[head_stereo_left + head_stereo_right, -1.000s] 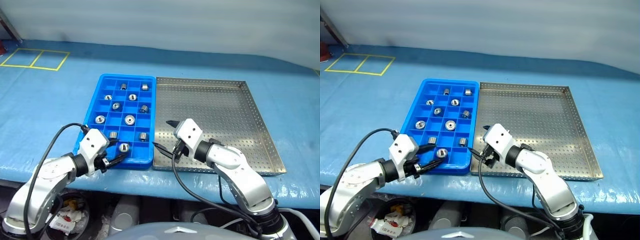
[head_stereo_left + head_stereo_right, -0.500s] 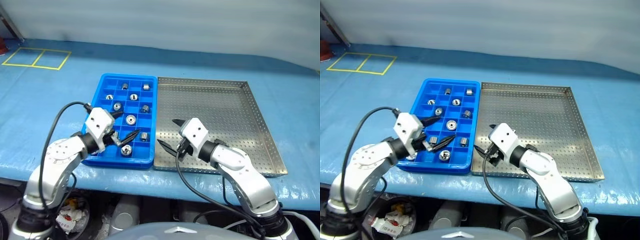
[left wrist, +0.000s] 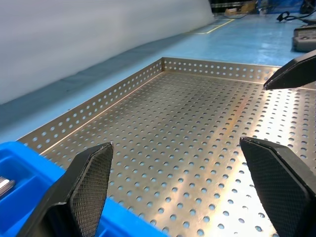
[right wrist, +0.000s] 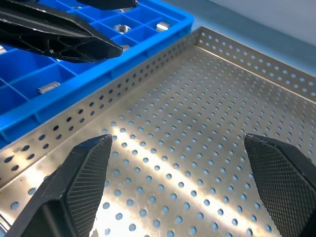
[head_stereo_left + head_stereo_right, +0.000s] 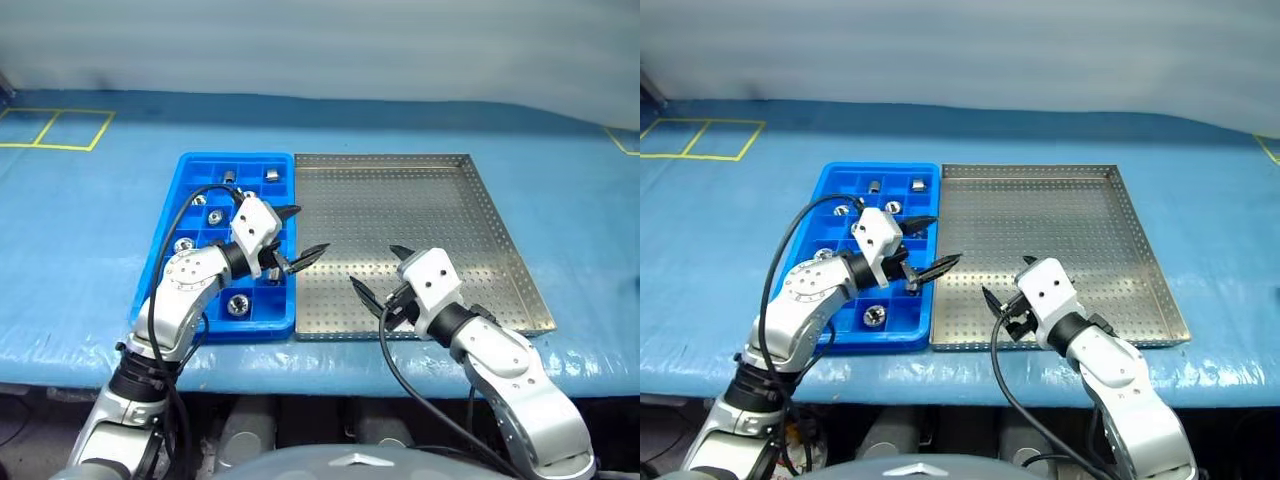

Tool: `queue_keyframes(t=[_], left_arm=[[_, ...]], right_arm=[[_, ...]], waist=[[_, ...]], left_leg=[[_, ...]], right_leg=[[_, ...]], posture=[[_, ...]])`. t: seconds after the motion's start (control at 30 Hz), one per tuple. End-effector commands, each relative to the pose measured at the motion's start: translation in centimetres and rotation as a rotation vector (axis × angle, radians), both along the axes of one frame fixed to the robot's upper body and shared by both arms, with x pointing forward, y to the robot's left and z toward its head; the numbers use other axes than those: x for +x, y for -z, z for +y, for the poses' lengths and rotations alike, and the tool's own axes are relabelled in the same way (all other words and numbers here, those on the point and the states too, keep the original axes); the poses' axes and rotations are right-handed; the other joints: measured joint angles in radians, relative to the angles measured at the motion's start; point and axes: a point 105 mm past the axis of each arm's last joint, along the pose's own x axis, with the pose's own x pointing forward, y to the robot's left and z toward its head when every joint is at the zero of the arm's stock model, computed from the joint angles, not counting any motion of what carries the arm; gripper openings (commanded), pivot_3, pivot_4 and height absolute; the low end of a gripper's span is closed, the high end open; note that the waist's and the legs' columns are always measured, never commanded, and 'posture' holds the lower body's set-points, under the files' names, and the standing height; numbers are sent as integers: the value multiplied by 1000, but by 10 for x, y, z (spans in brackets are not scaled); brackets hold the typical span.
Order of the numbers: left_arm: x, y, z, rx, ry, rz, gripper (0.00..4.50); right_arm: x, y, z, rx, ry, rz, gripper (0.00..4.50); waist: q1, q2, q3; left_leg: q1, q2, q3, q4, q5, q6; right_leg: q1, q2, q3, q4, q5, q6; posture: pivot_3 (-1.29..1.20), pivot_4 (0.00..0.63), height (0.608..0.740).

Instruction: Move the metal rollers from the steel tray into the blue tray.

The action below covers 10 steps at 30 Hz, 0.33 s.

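Both hands released: left hand point(image 5: 297, 232) above blue tray point(image 5: 150, 285) right rim, right hand point(image 5: 378, 274) over bare steel tray point(image 5: 470, 230). Risk: knocking seated metal rollers point(image 5: 237, 304) out by sweeping low.

This looks like a workshop or robot test cell. A workbench covered in blue sheeting point(image 5: 80, 230) fills the frame, with yellow tape squares point(image 5: 55, 128) marked at upper left and a plain pale wall point(image 5: 320, 45) across the top.
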Motion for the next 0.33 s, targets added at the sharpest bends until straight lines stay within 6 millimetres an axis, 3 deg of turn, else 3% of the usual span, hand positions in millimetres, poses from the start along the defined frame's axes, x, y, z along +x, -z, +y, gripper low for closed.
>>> queue_keyframes(t=[0.03,0.33], left_arm=[[-2,-7,-6,-2,20,-56,4449],[-10,6,4,-17,-69,-33,4449]], right_arm=[[-3,-13,-5,20,55,-58,4500],[4,-12,-13,77,150,-76,4500]], waist=[[-7,0,0],[-25,1,-1]], left_leg=[[0,0,0,0,0,0],[1,1,0,1,0,0]], right_leg=[[0,0,0,0,0,0],[0,0,1,1,0,1]], posture=[[-23,150,740],[15,150,740]])
